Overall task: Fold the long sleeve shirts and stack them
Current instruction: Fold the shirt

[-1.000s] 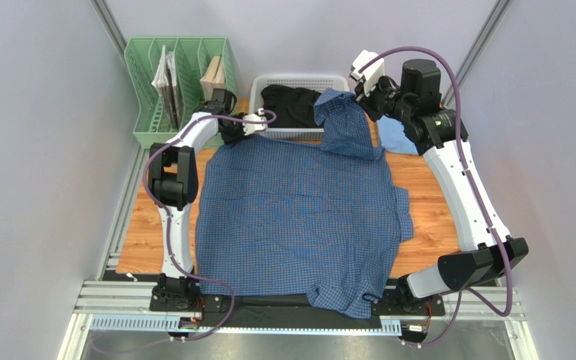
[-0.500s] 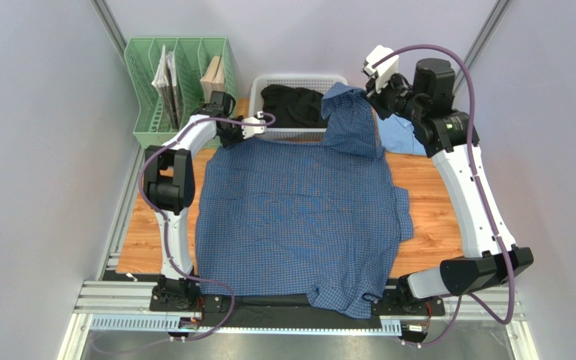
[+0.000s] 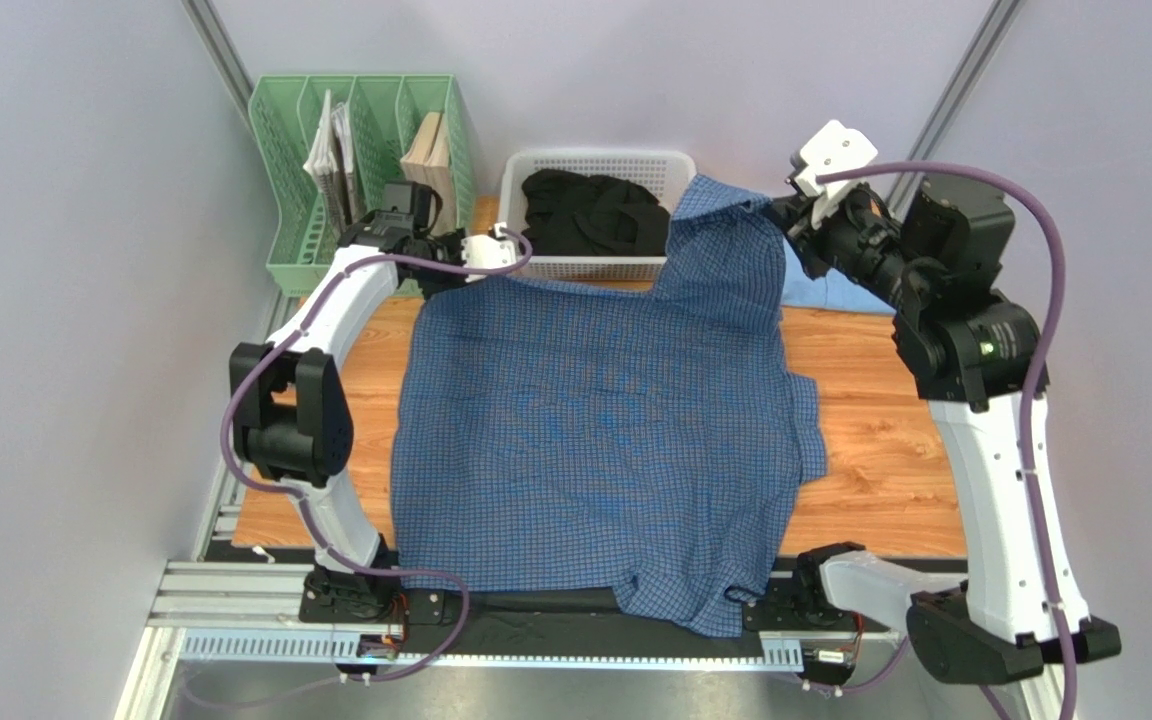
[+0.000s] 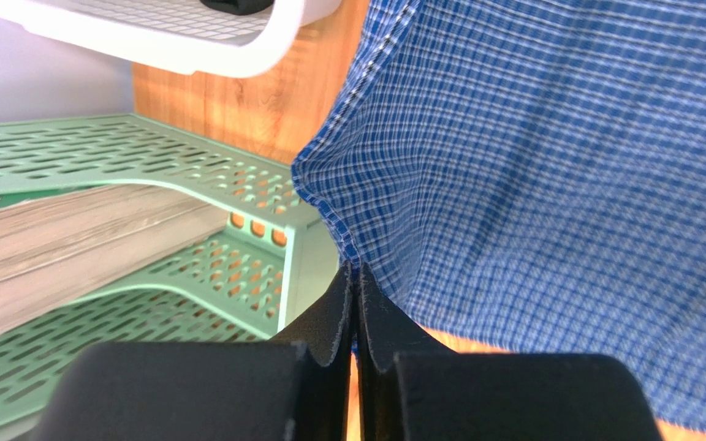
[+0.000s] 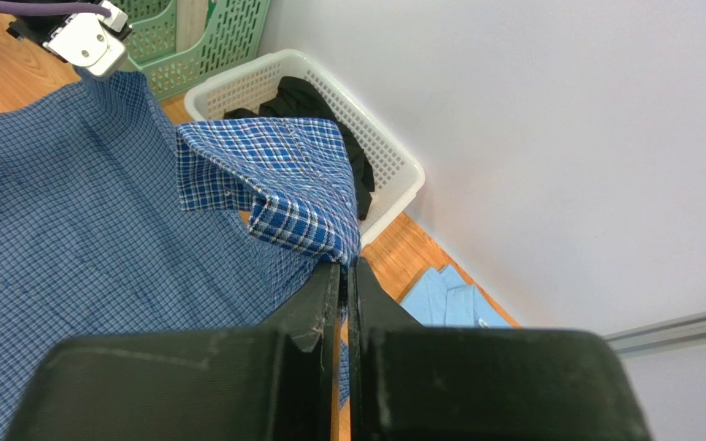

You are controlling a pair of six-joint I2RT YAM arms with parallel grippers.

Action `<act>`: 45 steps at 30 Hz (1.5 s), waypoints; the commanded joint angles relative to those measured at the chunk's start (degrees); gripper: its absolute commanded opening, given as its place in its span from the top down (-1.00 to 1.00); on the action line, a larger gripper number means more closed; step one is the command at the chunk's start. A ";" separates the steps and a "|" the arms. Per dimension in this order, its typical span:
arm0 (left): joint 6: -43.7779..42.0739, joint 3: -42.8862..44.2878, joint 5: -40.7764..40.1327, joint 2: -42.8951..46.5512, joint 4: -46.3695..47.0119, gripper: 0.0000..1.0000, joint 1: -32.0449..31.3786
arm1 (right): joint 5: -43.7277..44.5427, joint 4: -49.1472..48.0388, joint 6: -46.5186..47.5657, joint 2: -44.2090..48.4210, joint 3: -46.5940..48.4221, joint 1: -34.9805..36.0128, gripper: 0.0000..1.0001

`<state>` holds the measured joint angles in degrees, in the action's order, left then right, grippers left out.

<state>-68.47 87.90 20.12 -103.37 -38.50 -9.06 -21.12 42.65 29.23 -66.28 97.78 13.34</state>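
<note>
One of the long sleeve shirts, dark blue with a fine check (image 3: 597, 435), lies spread over the wooden table (image 3: 868, 420), its hem hanging off the near edge. My left gripper (image 3: 455, 278) is shut on its far left corner, the cloth edge pinched at the tips (image 4: 357, 271). My right gripper (image 3: 778, 210) is shut on the far right corner by the collar (image 5: 283, 216) and holds it raised off the table. The plain light blue shirt (image 3: 815, 293) lies folded at the far right, also seen below the right fingers (image 5: 449, 299).
A white basket (image 3: 597, 158) holding dark clothes stands at the back centre, partly under the raised collar. A green slotted rack (image 3: 289, 225) with books stands at the back left, close to the left gripper. Grey walls close in both sides.
My left gripper has shut on the shirt's far left corner and its arm rose. The right arm moved right, drawing the raised collar corner outward.
</note>
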 commanded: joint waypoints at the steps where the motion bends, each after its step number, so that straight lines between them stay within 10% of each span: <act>1: -5.36 -2.64 3.17 6.06 -4.64 1.00 0.71 | 0.03 3.66 -2.78 5.10 -1.53 0.02 1.00; 24: -18.46 -26.45 5.98 25.94 -15.55 1.00 1.15 | -14.20 24.05 -1.64 24.70 -11.20 0.02 1.00; 35: -12.75 -32.17 0.54 16.63 -8.26 0.92 0.27 | -17.63 25.11 2.49 25.41 -21.66 0.02 1.00; 45: -5.46 -29.98 8.51 22.30 -10.54 0.37 2.37 | -18.16 20.20 5.22 18.39 -22.90 0.37 1.00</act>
<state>-78.94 54.81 19.94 -88.71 -47.46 -8.43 -37.28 68.05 31.90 -44.42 74.50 13.37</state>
